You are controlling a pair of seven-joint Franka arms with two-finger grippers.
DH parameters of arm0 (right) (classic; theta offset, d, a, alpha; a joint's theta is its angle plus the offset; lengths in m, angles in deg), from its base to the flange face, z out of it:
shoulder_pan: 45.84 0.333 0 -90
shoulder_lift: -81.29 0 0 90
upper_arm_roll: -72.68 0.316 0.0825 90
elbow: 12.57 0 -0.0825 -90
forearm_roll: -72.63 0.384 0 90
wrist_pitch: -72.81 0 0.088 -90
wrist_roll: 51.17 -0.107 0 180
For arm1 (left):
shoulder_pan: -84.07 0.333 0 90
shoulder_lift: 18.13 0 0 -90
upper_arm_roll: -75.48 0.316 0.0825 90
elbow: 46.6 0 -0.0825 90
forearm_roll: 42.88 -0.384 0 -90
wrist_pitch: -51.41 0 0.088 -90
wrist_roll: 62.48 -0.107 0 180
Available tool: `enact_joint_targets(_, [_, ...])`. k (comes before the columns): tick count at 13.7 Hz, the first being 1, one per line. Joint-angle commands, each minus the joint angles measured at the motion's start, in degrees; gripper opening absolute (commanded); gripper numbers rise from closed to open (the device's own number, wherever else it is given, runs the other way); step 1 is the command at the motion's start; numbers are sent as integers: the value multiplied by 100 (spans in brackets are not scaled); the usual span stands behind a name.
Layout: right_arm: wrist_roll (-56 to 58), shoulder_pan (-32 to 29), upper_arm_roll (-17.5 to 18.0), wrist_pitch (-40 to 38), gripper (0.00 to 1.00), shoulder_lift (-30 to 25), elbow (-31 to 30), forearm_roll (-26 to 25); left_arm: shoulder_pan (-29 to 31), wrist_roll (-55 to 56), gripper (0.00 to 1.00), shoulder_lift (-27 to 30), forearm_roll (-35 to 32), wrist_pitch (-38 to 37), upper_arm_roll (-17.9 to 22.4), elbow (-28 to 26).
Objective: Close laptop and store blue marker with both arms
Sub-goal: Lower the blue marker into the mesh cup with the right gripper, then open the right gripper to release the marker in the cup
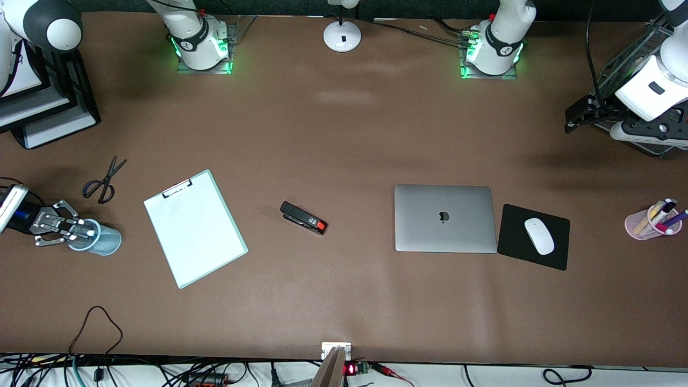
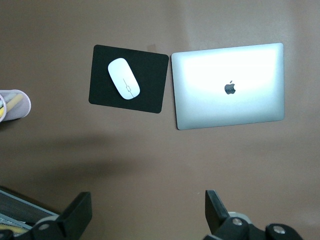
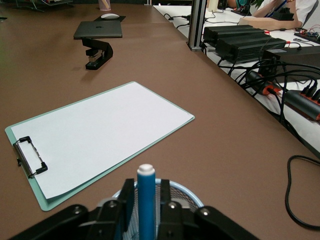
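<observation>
The marker (image 3: 146,205) stands upright in the blue cup (image 1: 99,238) at the right arm's end of the desk (image 1: 344,301), being let go by the narrow fingers of the right tool (image 1: 75,231); release is best made slowly, once its tip is well inside. The laptop (image 1: 444,218) is lying closed, and the left tool (image 2: 145,215) is hanging wide open over the desk near it.

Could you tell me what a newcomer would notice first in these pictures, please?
Probably the right gripper over the blue mesh cup at the right arm's end of the table, with the blue marker standing upright between its fingers in the cup. Next, the laptop lying closed beside the black mouse pad, while the left gripper waits open above the table.
</observation>
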Motion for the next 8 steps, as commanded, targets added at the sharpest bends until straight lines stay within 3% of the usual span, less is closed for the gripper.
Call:
enact_joint_targets(1, [-230, -49, 25, -120, 100, -143, 99, -131, 32, -61, 100, 66, 34, -105, -22, 46])
enact_joint_targets(8, [-1274, -5, 34, -629, 100, -697, 108, -623, 23, -61, 100, 66, 34, -105, -22, 46])
